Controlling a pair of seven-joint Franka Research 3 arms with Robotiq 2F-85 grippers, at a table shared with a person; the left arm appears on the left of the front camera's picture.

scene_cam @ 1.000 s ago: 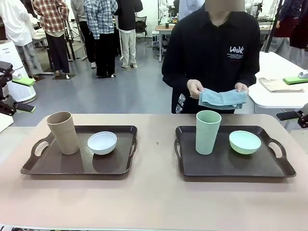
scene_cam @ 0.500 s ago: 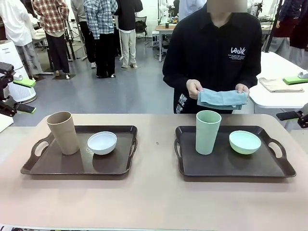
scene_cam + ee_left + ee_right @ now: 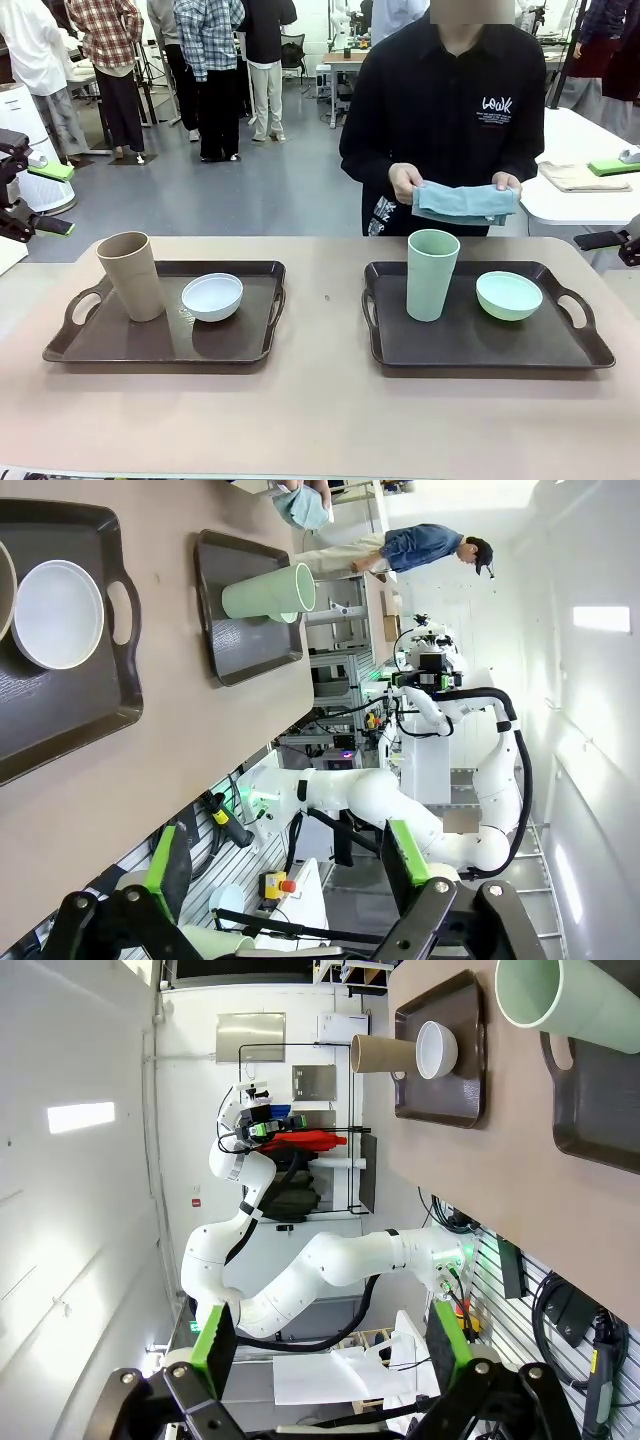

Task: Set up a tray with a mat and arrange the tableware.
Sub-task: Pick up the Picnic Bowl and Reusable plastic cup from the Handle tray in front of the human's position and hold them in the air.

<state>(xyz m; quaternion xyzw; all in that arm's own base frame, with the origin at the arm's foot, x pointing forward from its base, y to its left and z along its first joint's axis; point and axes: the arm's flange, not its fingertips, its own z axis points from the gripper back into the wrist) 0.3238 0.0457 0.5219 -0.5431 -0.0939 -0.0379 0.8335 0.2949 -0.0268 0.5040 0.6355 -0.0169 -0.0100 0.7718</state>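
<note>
Teal mat (image 3: 465, 203) slightly farther right than before

A robotics lab, plainly; upper left of the front view, a knot of people (image 3: 210, 70) stood about on an open grey floor (image 3: 280, 190); white worktables (image 3: 585, 195) lined the right edge; mid-frame in the right wrist view a white robot arm (image 3: 330, 1265) curved, cables (image 3: 560, 1310) trailing lower right; low in the left wrist view, a red emergency-stop button (image 3: 283, 885) sat beyond the black left gripper (image 3: 283, 838).
</note>
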